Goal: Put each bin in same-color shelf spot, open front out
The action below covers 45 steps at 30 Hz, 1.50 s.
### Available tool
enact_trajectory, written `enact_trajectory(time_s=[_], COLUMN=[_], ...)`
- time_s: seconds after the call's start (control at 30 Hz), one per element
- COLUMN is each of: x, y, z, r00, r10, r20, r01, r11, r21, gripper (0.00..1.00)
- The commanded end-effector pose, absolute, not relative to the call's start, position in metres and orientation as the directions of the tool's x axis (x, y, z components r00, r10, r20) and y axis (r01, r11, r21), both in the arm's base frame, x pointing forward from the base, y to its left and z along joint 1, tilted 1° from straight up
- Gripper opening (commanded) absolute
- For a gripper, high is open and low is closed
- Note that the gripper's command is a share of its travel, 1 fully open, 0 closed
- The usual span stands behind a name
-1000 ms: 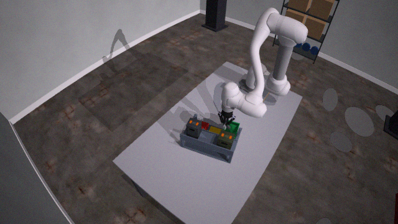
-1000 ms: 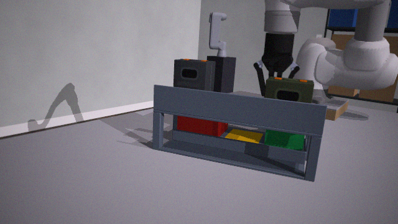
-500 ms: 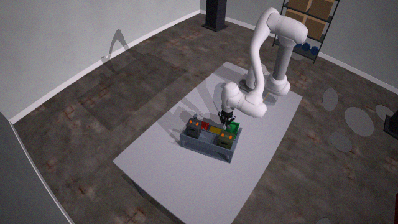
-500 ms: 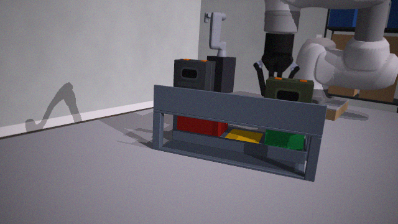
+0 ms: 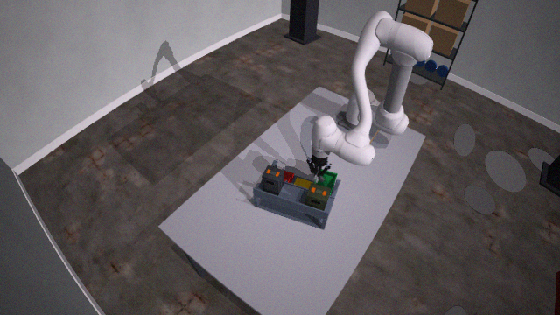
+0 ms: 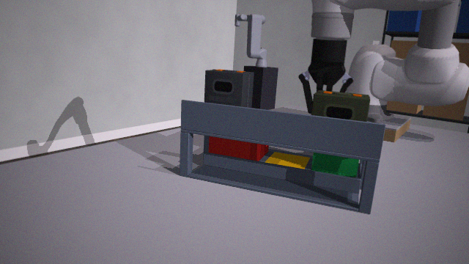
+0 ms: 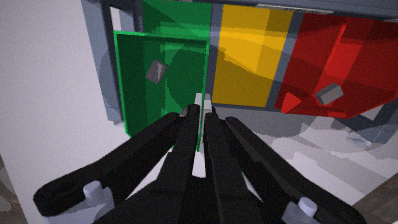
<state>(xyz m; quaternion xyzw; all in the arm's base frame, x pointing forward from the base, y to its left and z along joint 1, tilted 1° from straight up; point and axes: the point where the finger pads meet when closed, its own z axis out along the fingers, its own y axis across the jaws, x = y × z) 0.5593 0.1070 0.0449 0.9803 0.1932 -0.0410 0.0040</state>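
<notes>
Right now, the black two-finger gripper (image 5: 319,176) (image 6: 327,82) (image 7: 202,102) points down behind the blue-grey shelf (image 5: 289,211) (image 6: 282,121), its fingers pinching the thin side wall of the open green bin (image 5: 332,180) (image 6: 335,165) (image 7: 135,90). That bin is at the shelf's green end, reaching out past the edge on the gripper's side, with a small grey block (image 7: 156,71) inside. Beyond its rim, the wrist view catches the green mark (image 7: 175,14). Next along comes the flat yellow mark (image 5: 303,182) (image 6: 287,160) (image 7: 245,55), then the red bin (image 5: 288,176) (image 6: 234,148) (image 7: 367,85) at the other end, a grey block (image 7: 329,94) in it. Up top, a dark grey case (image 5: 272,180) (image 6: 229,88) and an olive-green case (image 5: 318,197) (image 6: 341,104), both with orange latches, stand upright and well apart.

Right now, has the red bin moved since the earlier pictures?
No, the red bin sits in the same place behind the shelf's left opening.
</notes>
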Motion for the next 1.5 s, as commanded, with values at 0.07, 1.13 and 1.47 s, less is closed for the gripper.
enact_trajectory(time_s=[0.07, 1.13, 1.47], x=[0.56, 0.574, 0.576], y=[0.107, 0.113, 0.114], z=[0.045, 0.044, 0.044], r00=[0.922, 0.923, 0.923], r10=[0.379, 0.379, 0.379], r20=[-0.081, -0.069, -0.067], r01=[0.379, 0.379, 0.379], r11=[-0.925, -0.925, -0.925], r21=[-0.008, -0.008, -0.008], gripper=[0.1, 0.1, 0.1])
